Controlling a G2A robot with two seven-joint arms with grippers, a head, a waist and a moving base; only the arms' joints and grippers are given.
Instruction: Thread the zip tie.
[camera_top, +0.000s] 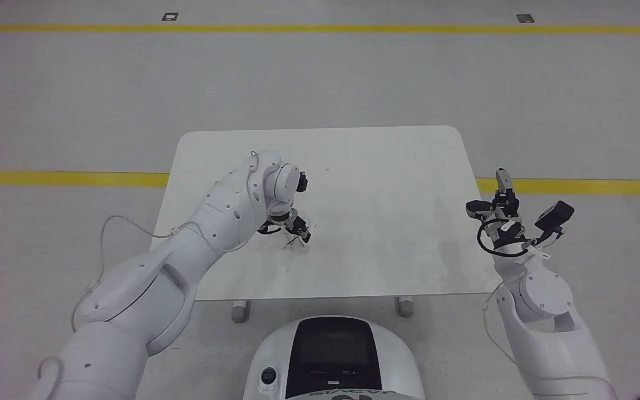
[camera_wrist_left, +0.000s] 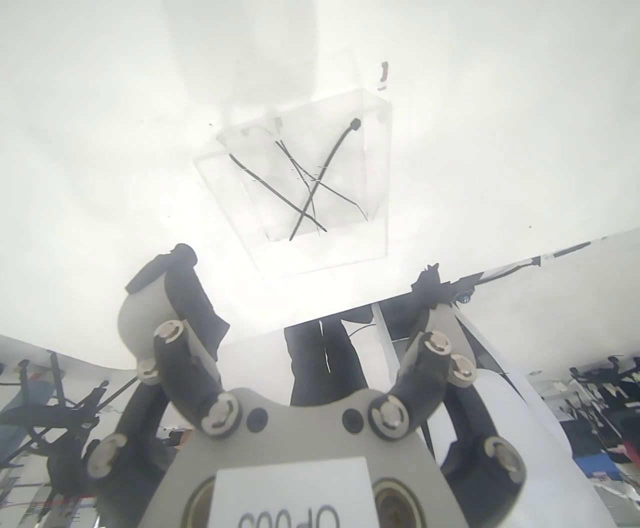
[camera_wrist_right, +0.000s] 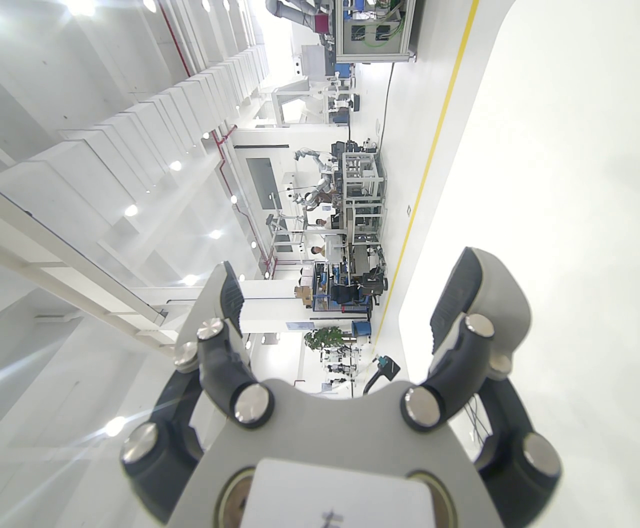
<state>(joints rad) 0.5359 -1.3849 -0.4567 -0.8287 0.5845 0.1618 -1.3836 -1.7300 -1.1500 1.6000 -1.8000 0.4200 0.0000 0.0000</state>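
Black zip ties (camera_wrist_left: 320, 175) lie crossed inside a clear, open-topped box (camera_wrist_left: 376, 200) on the white table (camera_top: 400, 180). One tie's head (camera_wrist_left: 356, 124) rests near the box's far wall. My left gripper (camera_wrist_left: 300, 282) hangs above the table just short of the box, open, with nothing between its fingers (camera_wrist_left: 170, 285). In the top view the left gripper (camera_top: 297, 232) is over the table's near-left part. My right gripper (camera_top: 530, 202) is held off the table's right edge. It faces out into the room and is open and empty, as its own view shows (camera_wrist_right: 345, 292).
A small dark piece (camera_wrist_left: 384, 70) lies on the table beyond the box. The table's near edge (camera_wrist_left: 310, 325) runs well behind my left gripper. Wide bare tabletop spreads to the right and far side of the left arm (camera_top: 230, 220).
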